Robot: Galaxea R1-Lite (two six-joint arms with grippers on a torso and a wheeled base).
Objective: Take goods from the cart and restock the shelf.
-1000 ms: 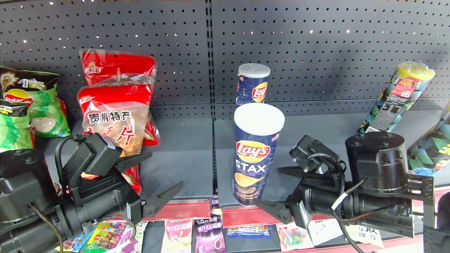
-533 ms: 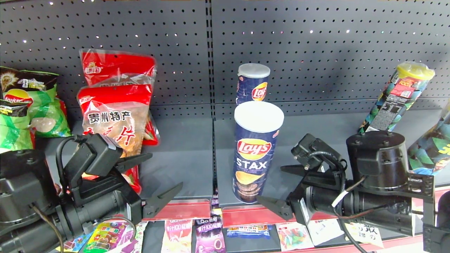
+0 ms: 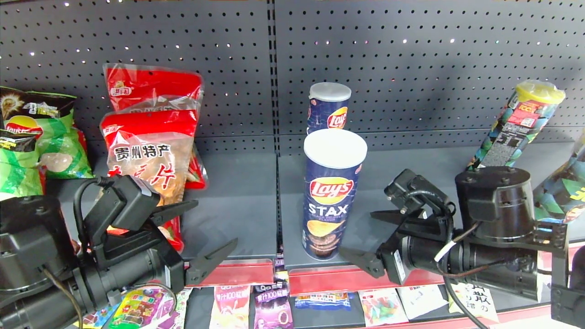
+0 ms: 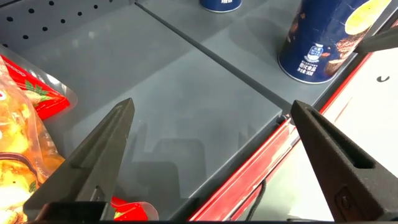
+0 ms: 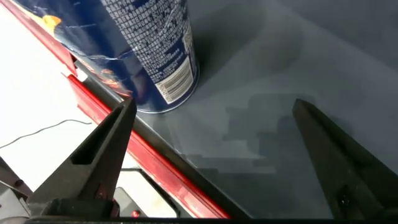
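Front blue canister (image 3: 333, 192) stands upright with its white lid on, at the front edge of the shelf (image 3: 237, 201), just right of the seam between the two shelf panels and right behind the red price rail (image 3: 320, 278). Rear blue canister (image 3: 329, 107) is directly behind it, against the pegboard back, also upright.

My right gripper (image 3: 356, 231) sits low and just to the right of the front canister's base. Its fingers are spread wide with nothing between them. In the right wrist view the nearer finger (image 5: 106, 155) lies very close to the canister's foot (touching or not, I cannot tell).

My left gripper (image 3: 215, 221) hangs over the front of the left shelf panel, well apart from the canister. Its fingers are also spread wide and hold nothing, with bare shelf between them in the left wrist view. Its farther finger (image 3: 176, 209) is near the red snack bags (image 3: 151, 151), which stand leaning on the left panel.

Green chip bags (image 3: 32, 137) are at the far left. A tilted tube (image 3: 516, 128) with a yellow lid leans at the far right. Small packets (image 3: 274, 306) hang on the level below the rail.
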